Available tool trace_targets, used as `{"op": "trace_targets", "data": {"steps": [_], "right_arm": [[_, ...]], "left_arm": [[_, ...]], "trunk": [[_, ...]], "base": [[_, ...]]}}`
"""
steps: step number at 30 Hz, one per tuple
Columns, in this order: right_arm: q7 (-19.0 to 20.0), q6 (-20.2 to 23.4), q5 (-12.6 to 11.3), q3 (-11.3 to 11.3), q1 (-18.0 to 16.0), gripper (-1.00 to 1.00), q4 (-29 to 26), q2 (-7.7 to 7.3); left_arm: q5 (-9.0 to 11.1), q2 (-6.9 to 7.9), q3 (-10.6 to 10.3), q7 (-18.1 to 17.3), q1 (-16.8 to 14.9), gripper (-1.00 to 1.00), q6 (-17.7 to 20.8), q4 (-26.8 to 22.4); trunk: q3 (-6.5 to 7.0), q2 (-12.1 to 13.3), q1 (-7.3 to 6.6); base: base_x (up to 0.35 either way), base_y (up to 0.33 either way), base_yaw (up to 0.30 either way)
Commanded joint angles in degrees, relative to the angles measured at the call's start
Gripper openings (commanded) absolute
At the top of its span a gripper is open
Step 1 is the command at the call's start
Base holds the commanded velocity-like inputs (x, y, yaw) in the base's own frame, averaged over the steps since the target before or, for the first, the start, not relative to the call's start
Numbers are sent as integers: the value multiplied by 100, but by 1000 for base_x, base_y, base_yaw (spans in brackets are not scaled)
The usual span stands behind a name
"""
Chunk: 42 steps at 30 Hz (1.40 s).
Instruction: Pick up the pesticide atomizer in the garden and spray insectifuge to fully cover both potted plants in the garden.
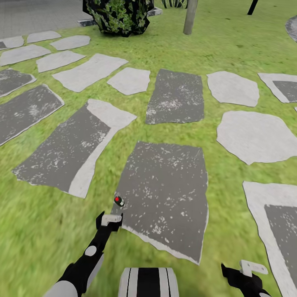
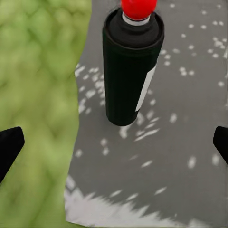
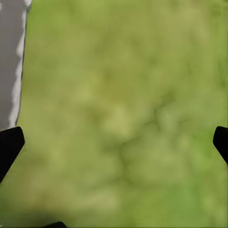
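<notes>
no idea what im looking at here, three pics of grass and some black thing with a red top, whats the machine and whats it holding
It's a simulated two-armed robot in a garden. The big picture comes from its head camera, looking down at lawn and stepping stones. The other two come from cameras near each gripper. The left gripper is open, nothing held, with its black fingertips spread wide. Just ahead stands a black spray can with a red cap, upright on a grey stone. The right gripper is open too, over plain grass.
</notes>
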Motion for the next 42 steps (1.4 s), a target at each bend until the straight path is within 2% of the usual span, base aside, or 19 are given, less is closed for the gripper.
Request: {"op": "trace_targets", "data": {"steps": [1, 7, 17, 42], "right_arm": [[3, 30, -6, -2, -1, 100, -8, 0], [2, 30, -6, -1, -1, 100, -8, 0], [3, 30, -6, -1, -1, 100, -8, 0], [2, 30, -6, -2, -1, 100, -8, 0]], "left_arm": [[-32, 0, -3, 18, -2, 100, -18, 4], [-25, 0, -3, 18, -2, 100, -13, 4], [-27, 0, -3, 18, -2, 100, -16, 4], [-33, 0, -3, 18, -2, 100, -19, 9]], "trunk": [[-3, -1, 1], [-3, -1, 1], [-3, -1, 1], [-3, -1, 1]], "base": [[161, 0, 0], [83, 0, 0], [241, 0, 0], [20, -27, 0]]}}
